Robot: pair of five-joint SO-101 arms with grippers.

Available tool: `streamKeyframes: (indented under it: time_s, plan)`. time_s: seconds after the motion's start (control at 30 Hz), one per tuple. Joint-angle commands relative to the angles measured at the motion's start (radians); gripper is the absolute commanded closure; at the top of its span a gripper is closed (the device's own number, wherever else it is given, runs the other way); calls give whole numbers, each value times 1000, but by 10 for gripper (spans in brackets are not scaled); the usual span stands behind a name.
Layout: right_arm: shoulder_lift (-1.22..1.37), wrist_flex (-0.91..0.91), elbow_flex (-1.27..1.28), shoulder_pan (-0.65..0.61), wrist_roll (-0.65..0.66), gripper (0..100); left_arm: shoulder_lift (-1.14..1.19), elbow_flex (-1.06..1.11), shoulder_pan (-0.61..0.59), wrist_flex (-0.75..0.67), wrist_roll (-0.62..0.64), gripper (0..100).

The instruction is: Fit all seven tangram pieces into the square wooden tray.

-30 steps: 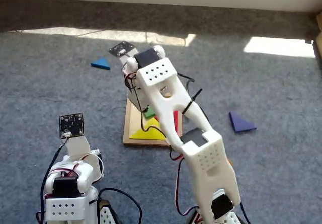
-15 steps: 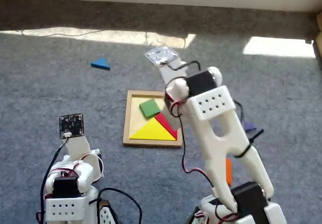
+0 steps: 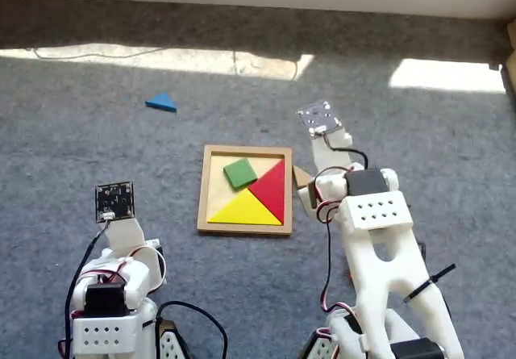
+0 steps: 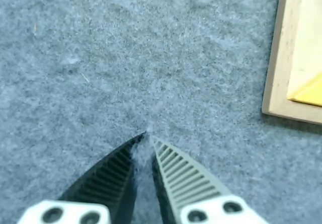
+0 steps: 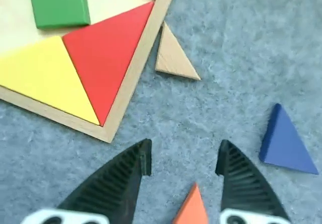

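The square wooden tray [image 3: 205, 189] lies mid-carpet and holds a green square [image 3: 239, 173], a red triangle [image 3: 272, 189] and a yellow triangle [image 3: 238, 208]. A plain wooden triangle [image 5: 173, 59] lies just outside the tray's [image 5: 151, 38] rim. My right gripper [image 5: 185, 143] hangs open over bare carpet beside the tray, holding nothing. An orange piece [image 5: 193, 209] lies between its fingers' bases, and a dark blue triangle [image 5: 287, 143] rests off to one side. My left gripper [image 4: 149, 137] is shut, its tips low over carpet near a tray corner [image 4: 282, 58].
A light blue triangle [image 3: 162, 102] lies far off on the carpet, beyond the tray's left side. The left arm [image 3: 113, 282] is folded at the near left edge. The right arm [image 3: 367, 206] stands right of the tray. A cable [image 3: 105, 52] runs along the far wall.
The right arm has swung from above the tray to its right side and pulled back, uncovering the tray. The left arm has not moved.
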Motion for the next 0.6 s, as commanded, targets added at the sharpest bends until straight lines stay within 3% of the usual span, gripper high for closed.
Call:
streamKeyframes:
  time_s: [0.0, 0.27, 0.57]
  plan:
    - [53, -27, -59, -10, 69, 768, -16, 19, 13, 5, -8, 995]
    - [406, -24, -295, -16, 180, 768, -16, 19, 13, 5, -8, 995]
    - [579, -30, -406, -94, 239, 768, -16, 19, 13, 5, -8, 995]
